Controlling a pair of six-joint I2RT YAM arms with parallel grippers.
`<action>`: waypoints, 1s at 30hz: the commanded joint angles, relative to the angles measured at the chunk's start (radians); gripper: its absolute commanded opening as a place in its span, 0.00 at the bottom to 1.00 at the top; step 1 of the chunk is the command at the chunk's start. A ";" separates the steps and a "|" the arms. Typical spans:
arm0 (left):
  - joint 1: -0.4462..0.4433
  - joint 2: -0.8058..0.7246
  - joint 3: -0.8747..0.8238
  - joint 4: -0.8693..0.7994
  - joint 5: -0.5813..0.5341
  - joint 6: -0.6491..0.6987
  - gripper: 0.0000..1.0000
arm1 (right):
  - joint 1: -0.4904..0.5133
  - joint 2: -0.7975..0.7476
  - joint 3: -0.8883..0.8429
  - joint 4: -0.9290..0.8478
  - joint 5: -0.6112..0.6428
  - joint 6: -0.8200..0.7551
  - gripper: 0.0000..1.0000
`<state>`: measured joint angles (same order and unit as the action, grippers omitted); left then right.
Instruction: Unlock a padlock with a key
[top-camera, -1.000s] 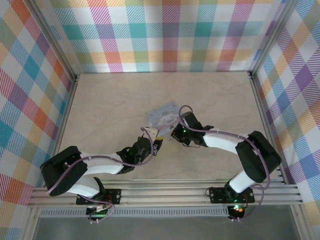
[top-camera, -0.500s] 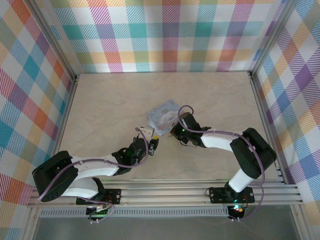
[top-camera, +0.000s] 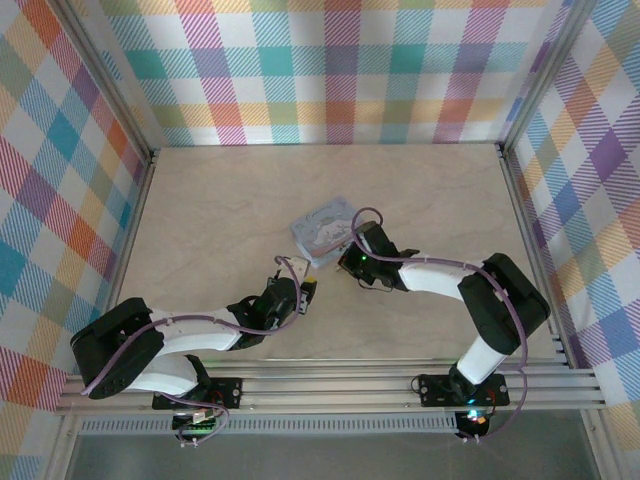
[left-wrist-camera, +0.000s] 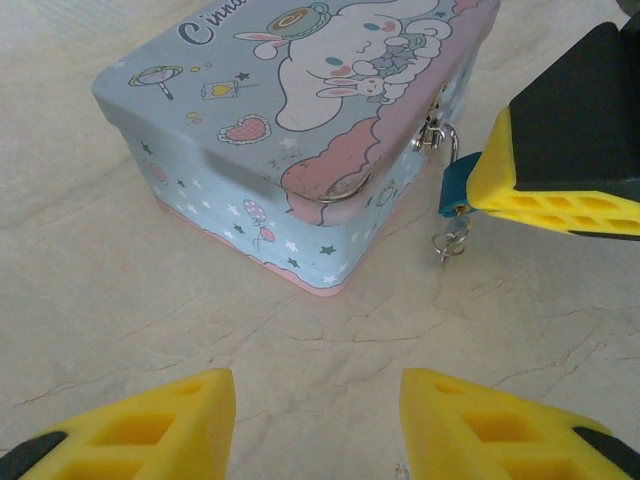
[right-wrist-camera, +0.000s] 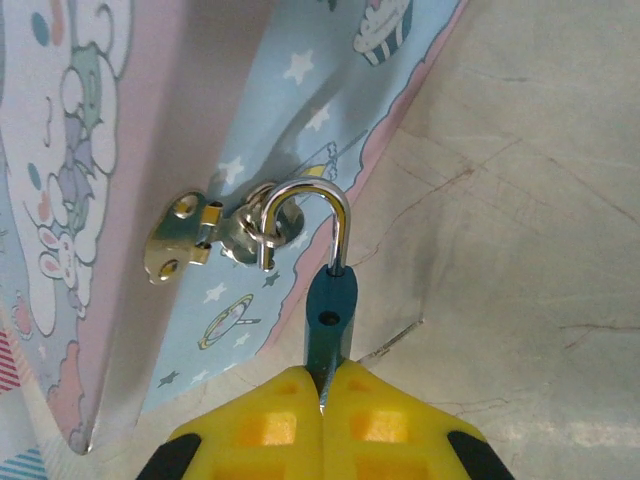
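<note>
Padlock (right-wrist-camera: 328, 320) sits pinched at its teal body between the fingertips of the right hand (right-wrist-camera: 322, 385), which is clamped on it from below in the wrist view. Straight ahead of that hand, the shackle (right-wrist-camera: 300, 215) is hooked through the ring of the hasp (right-wrist-camera: 190, 235) on the side of the box (right-wrist-camera: 150, 150). One leg of the shackle sits in the body; the other ends at the ring.

From the left wrist, the padlock (left-wrist-camera: 455, 185) hangs just off the box's (left-wrist-camera: 280, 120) latch, ahead and to the right of the left hand (left-wrist-camera: 318, 420). The key (left-wrist-camera: 450, 243) dangles just under it; I cannot tell whether it is seated in the lock. The left hand's fingers are apart and hold nothing, low over the bare table (left-wrist-camera: 150, 330), with the box ahead of them.

From above, the left hand (top-camera: 305, 292) and right hand (top-camera: 345, 262) are near each other at the box's (top-camera: 322, 228) near side.
</note>
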<state>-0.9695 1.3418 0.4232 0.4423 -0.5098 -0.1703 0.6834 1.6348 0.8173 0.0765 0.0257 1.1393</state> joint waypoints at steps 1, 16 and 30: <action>0.014 -0.013 0.019 -0.016 -0.014 -0.024 0.46 | -0.024 -0.027 0.031 -0.018 0.004 -0.035 0.00; 0.032 -0.030 0.040 -0.052 -0.004 -0.040 0.46 | -0.122 -0.055 0.043 -0.033 -0.110 -0.124 0.00; 0.099 -0.144 0.080 -0.226 -0.015 -0.087 0.53 | -0.268 -0.046 0.009 -0.020 -0.332 -0.232 0.00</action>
<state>-0.8936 1.2430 0.4660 0.3042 -0.5079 -0.2214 0.4072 1.6508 0.8116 0.1032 -0.2718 0.9985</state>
